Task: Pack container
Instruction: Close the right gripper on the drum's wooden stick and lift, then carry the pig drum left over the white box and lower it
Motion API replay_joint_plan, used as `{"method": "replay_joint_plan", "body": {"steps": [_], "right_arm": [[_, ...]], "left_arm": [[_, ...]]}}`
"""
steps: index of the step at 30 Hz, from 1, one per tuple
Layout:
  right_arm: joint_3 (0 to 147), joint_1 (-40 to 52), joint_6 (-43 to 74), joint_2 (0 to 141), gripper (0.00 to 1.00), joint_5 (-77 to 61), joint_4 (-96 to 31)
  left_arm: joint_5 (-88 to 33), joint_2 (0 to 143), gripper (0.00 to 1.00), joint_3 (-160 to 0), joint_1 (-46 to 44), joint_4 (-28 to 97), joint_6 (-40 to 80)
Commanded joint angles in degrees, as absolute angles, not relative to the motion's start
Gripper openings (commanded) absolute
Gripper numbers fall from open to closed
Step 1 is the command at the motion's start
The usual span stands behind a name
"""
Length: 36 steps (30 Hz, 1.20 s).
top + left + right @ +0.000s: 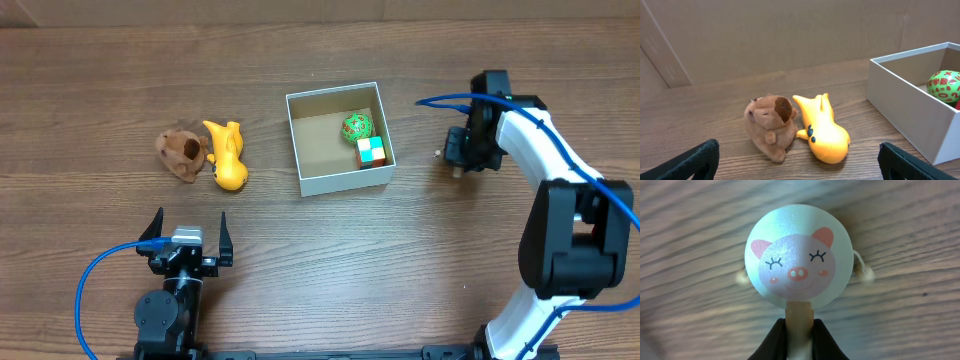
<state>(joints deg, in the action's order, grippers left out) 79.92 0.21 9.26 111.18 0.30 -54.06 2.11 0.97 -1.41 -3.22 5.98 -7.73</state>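
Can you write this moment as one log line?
right tool shut on pig rattle | left tool open | container holds green ball, colour cube | brown plush, yellow toy outside

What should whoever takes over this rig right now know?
Left pincer: open, empty, facing the two loose toys.
Right pincer: shut on the wooden stick of the white round pig-face toy, right of the square white-walled cardboard container, outside it.
Done: green patterned ball and multicoloured cube are in the container.
Left: pig-face toy, plus the brown plush animal and yellow plastic toy lying left of the container.
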Motion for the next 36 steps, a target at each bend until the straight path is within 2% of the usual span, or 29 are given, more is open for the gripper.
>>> {"method": "replay_joint_plan", "body": {"steps": [1, 13, 26, 36], "right_arm": [[86.1, 4.4, 7.6, 105.8, 0.11, 1.0, -56.2], [101.3, 19.0, 7.0, 104.1, 0.11, 7.7, -63.6], [99.5, 30.2, 7.1, 106.6, 0.12, 7.2, -56.6], [98.3, 32.5, 7.2, 113.3, 0.13, 4.3, -53.4]], "left_arm": [[1.5, 0.7, 1.0, -1.1, -2.8, 5.8, -8.6], [1.4, 0.7, 1.0, -1.1, -2.8, 5.8, -8.6], [1.5, 0.7, 1.0, -1.1, -2.8, 5.8, -8.6], [1.5, 0.7, 1.0, -1.1, -2.8, 5.8, -8.6]]}}
